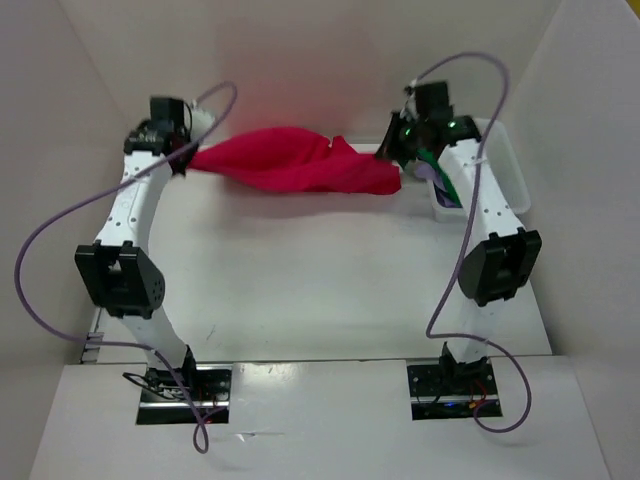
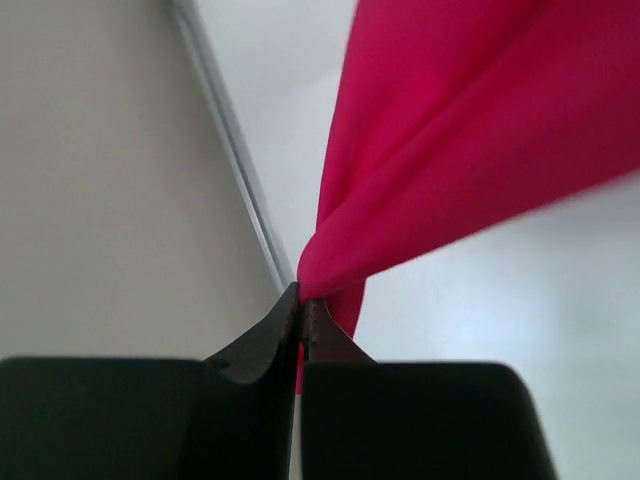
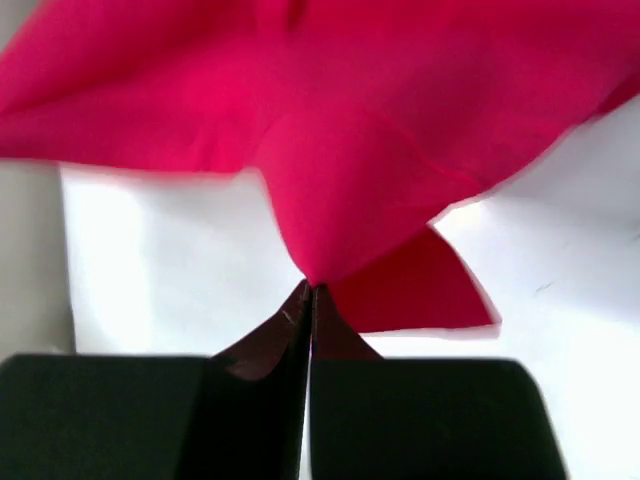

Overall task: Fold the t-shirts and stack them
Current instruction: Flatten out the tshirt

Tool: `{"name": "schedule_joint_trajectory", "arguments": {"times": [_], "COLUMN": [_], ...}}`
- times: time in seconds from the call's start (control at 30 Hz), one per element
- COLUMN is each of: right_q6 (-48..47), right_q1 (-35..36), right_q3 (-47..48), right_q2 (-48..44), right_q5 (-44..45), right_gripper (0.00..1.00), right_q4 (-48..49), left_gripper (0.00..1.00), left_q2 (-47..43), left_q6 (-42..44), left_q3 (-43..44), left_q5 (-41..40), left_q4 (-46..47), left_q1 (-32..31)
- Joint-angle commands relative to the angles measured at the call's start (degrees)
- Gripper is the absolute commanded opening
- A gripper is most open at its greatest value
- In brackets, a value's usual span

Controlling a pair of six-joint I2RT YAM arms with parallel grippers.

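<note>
Red cloth is stretching between the two arms at the far side of the counter (image 1: 300,280). The red t-shirt (image 1: 290,160) is hanging there as a bunched, sagging band. The left gripper (image 2: 302,305) is pinching its left end and the right gripper (image 3: 308,295) is pinching its right end. Both grippers are clamping fully shut, each on only a thin fold of fabric right at the tips.

That shallow hold is looking like the main risk. If the arms are pulling apart too hard or moving too fast, one end is likely to slip free, and the shirt would be dropping in a heap.

The cloth is also looking gathered and twisted rather than flat, and I cannot tell which corners are being held. If the two holds are not matching points, lowering it would be laying it down crooked, with wrinkles going into the fold.

The sagging middle could be reaching the counter first and tucking under itself.

On the right, the shirt's end is hanging just beside the white basket (image 1: 510,170). A move to the right or a careless lowering could be draping cloth over its rim or catching on it. What is lying in the basket is mostly hidden behind the right arm.
</note>
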Motion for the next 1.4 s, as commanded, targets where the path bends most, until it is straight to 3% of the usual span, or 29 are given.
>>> {"name": "schedule_joint_trajectory", "arguments": {"times": [0.0, 0.03, 0.1, 0.2, 0.3, 0.37, 0.43, 0.47, 0.53, 0.57, 0.6, 0.63, 0.67, 0.7, 0.73, 0.8, 0.93, 1.03, 1.17, 1.27, 1.33, 1.37], "right_q6": [0.0, 1.6, 4.8, 9.1, 11.7, 10.6, 8.0, 6.3, 2.3, 1.4, 0.9, 0.9, 2.1, 4.0, 4.6, 1.5, 0.8, 0.2, -0.4, 0.3, 3.2, 4.4], "right_q1": [2.6, 2.6, 3.7, 8.6, 10.5, 10.5, 9.8, 8.8, 7.3, 6.0, 6.0, 5.4, 3.9, 2.7, 1.9, 1.9, 2.5, 5.4, 10.3, 15.6, 19.3, 20.4], "right_q3": [-27.2, -32.7, -45.0, -56.0, -61.9, -59.6, -41.1, -41.0, -15.6, 7.8, 22.1, 38.5, 58.1, 58.3, 57.2, 59.3, 56.7, 50.8, 38.0, 22.4, 13.5, 1.9], "right_q2": [-16.2, -18.8, -23.9, -26.2, -24.9, -21.7, -13.5, -10.2, 1.0, 5.2, 9.3, 19.3, 21.2, 20.7, 17.9, 17.0, 12.9, 9.7, 1.5, -4.0, -7.0, -10.9], "right_q5": [-1.9, -2.9, -3.7, -3.1, -4.5, -3.0, -1.5, -0.3, 2.4, 6.1, 8.4, 10.9, 13.5, 12.7, 12.7, 15.7, 18.2, 21.6, 28.6, 36.8, 37.6, 37.6], "right_gripper": [0.00, 0.00, 0.00, 0.00, 0.00, 0.00, 0.00, 0.00, 0.00, 0.00, 0.00, 0.00, 0.00, 0.00, 0.00, 0.00, 0.00, 0.00, 0.00, 0.00, 0.00, 0.00], "right_q4": [6.4, 8.0, 9.5, 9.5, 12.6, 13.2, 12.1, 11.0, 3.3, -0.4, -4.0, -11.4, -11.5, -8.8, -3.9, -3.8, -9.1, -10.8, -13.3, -15.6, -15.6, -12.8], "left_gripper": [0.00, 0.00, 0.00, 0.00, 0.00, 0.00, 0.00, 0.00, 0.00, 0.00, 0.00, 0.00, 0.00, 0.00, 0.00, 0.00, 0.00, 0.00, 0.00, 0.00, 0.00, 0.00], "left_q2": [-15.3, -18.7, -21.1, -25.3, -26.7, -25.2, -20.0, -17.5, -10.0, -7.9, -4.4, -3.0, -1.7, 0.2, 0.9, 2.2, 2.8, -0.8, -13.7, -19.3, -21.7, -22.3], "left_q6": [10.0, 10.9, 10.4, 8.9, 7.3, 6.6, 4.9, 4.9, 1.2, -0.3, -3.5, -5.1, -6.2, -7.4, -7.4, -7.9, -7.3, -5.2, -0.1, 3.0, 5.1, 5.8], "left_q3": [-23.8, -33.2, -40.1, -51.6, -57.4, -57.4, -48.9, -48.8, -31.1, -23.7, -7.6, 0.3, 7.9, 20.0, 24.7, 33.3, 32.7, 21.2, -1.9, -13.9, -20.7, -22.2], "left_q5": [-9.2, -9.7, -8.2, -5.8, -4.2, -3.5, -2.9, -2.9, -2.3, -1.8, -0.5, -0.5, 0.5, 0.5, 0.5, 1.2, 4.3, 4.9, 2.5, 0.8, 0.8, 0.8], "left_q4": [8.5, 8.5, 6.9, 6.4, 7.0, 9.8, 10.7, 10.7, 9.1, 8.3, 7.6, 6.9, 6.2, 6.2, 6.9, 6.9, 3.2, 4.2, 15.1, 15.6, 13.5, 12.0], "left_q1": [-1.4, -1.4, -0.8, 0.3, 0.8, 0.8, 1.7, 1.7, 3.3, 4.5, 4.5, 5.4, 5.4, 5.4, 5.4, 5.4, 5.4, 5.4, 5.9, 5.9, 6.5, 6.5]}}
